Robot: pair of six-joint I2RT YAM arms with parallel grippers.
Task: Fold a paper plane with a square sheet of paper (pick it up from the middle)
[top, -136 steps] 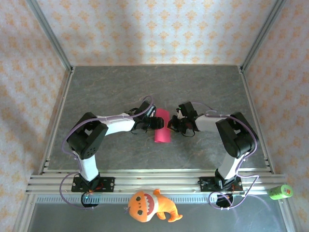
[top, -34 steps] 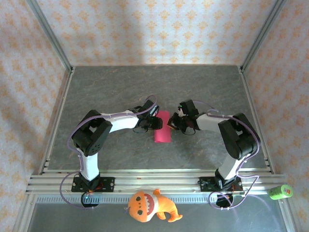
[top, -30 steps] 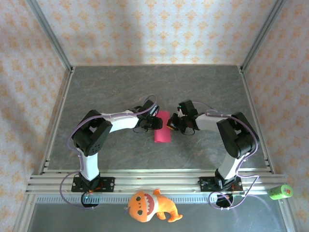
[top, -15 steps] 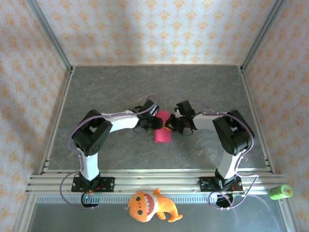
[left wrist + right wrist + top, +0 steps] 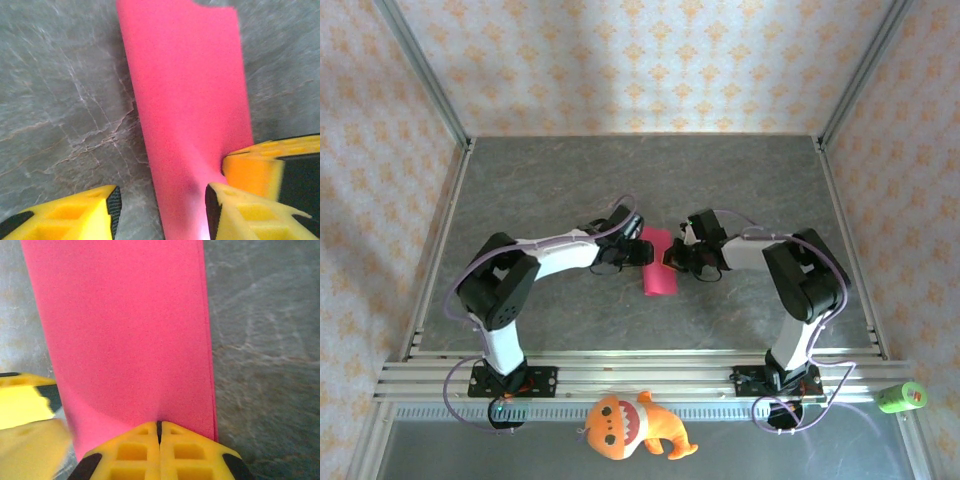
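Mid-fold: right hand (image 5: 159, 429) pinches the square sheet of paper (image 5: 658, 270); left hand (image 5: 161, 200), released, should next press the crease.

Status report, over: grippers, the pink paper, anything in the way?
Left gripper open over the pink paper. Right gripper shut, tips on its edge. Paper a narrow rectangle between them. Plush toy outside the near rail, no obstruction.

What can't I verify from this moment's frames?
Top view: folds in the square sheet of paper too small to count; left gripper and right gripper cover its edges.
Right wrist: shut fingers hide whether they pinch the paper or just press it.
Left wrist: paper's near end cut off by the bottom edge.
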